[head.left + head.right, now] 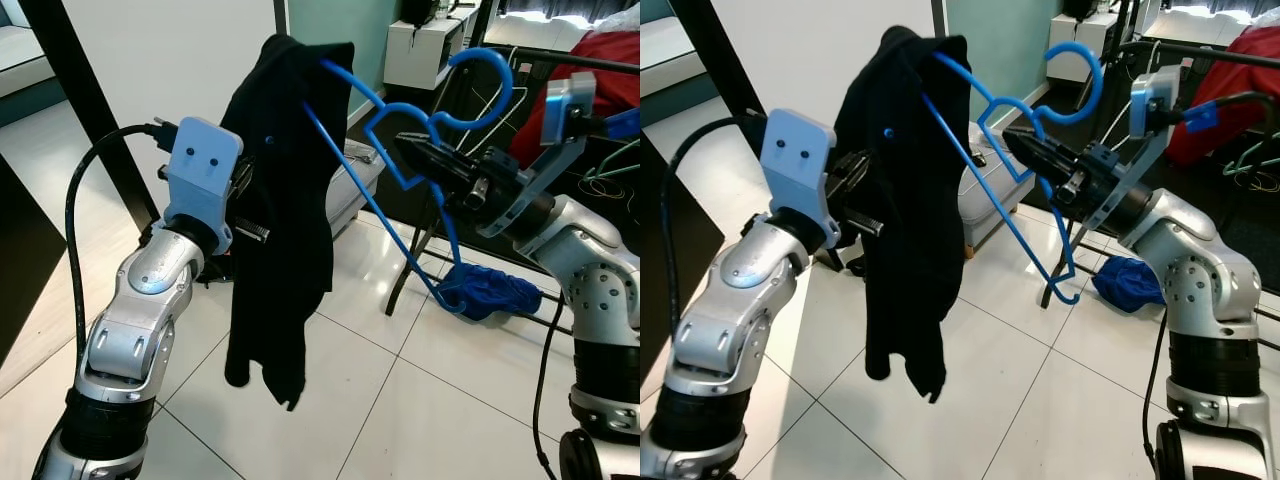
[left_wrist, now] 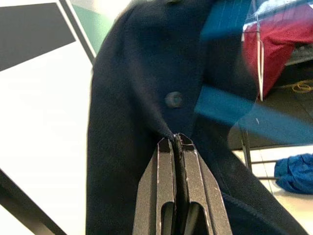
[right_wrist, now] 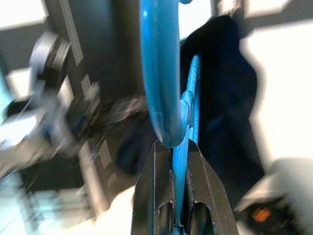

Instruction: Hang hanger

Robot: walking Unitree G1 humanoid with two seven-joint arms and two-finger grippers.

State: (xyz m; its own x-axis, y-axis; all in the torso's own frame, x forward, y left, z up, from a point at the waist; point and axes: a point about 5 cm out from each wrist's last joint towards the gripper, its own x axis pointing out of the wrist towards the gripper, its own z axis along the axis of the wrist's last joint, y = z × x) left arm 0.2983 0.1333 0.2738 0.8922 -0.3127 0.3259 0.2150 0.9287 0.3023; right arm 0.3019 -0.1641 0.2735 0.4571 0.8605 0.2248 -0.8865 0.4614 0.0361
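Right end effector (image 1: pixel 405 148) clamped on blue hanger (image 1: pixel 385 120), seemingly below its hook

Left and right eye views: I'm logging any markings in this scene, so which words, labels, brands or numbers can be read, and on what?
None can be read.
Blue hanger, held by the right claw: no text.
Dark garment, pinched by the left claw: a plain button, no label.
Blue camera housings on the wrists: two small holes, no lettering.
White furniture in the background: too small and blurred to tell.
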